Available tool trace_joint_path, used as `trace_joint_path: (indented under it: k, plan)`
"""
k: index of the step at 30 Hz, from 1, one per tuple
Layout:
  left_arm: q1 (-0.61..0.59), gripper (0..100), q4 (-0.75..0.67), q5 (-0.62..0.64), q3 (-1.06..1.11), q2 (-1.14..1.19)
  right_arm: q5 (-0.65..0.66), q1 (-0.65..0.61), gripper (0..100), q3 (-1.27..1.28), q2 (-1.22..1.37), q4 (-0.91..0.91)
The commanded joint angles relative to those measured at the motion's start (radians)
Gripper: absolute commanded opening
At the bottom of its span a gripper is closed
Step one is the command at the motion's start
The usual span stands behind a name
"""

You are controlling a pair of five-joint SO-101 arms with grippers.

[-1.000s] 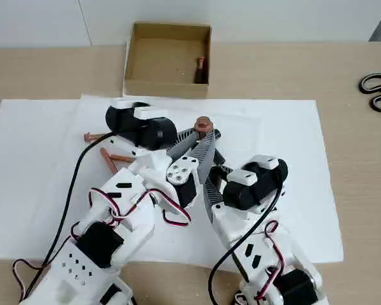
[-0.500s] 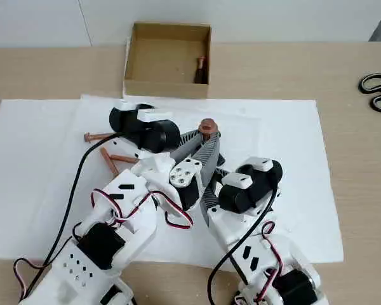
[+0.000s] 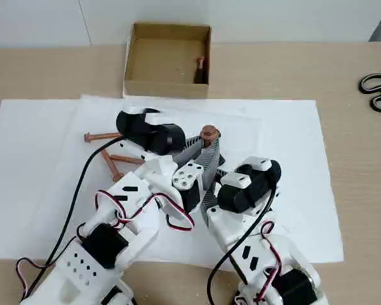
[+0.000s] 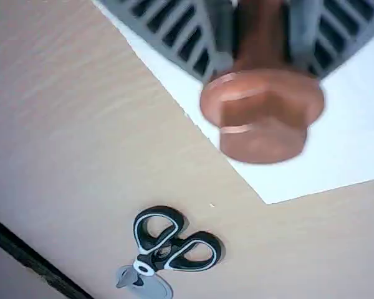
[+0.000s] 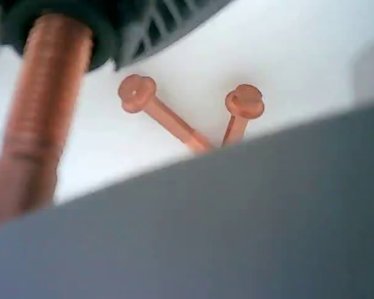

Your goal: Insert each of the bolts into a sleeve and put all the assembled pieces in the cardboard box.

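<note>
1. Bolt (image 4: pixel 262 115): clamped on its shank just under the head by the left gripper (image 3: pixel 200 141), leaving the threaded end free for mating.
2. Right gripper (image 3: pixel 210 155): set against the left one at the bolt; its closure cannot be told.
3. Sleeve (image 5: pixel 56 25): a dark ring, probably the sleeve, encircles the thread.
4. Cardboard box (image 3: pixel 134 63): well beyond both grippers, holding one assembled piece (image 3: pixel 200 68).
5. Loose bolts (image 3: pixel 111 162): beside the left gripper, awaiting sleeves.
</note>
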Motion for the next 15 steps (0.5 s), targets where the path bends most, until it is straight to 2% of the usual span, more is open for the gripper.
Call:
trace_joint_path:
  k: [1,6,15]
  plan:
    - [-0.002,1,-0.014,0.002,-0.004,-0.020,-0.008,-0.007,0.4,-0.006,-0.008,-0.033]
    - [0.005,1,0.049,-0.074,-0.005,-0.020,-0.008,-0.005,0.4,-0.006,-0.010,-0.033]
    - [0.032,1,0.138,-0.081,-0.005,-0.026,-0.008,-0.002,0.4,-0.006,-0.013,-0.033]
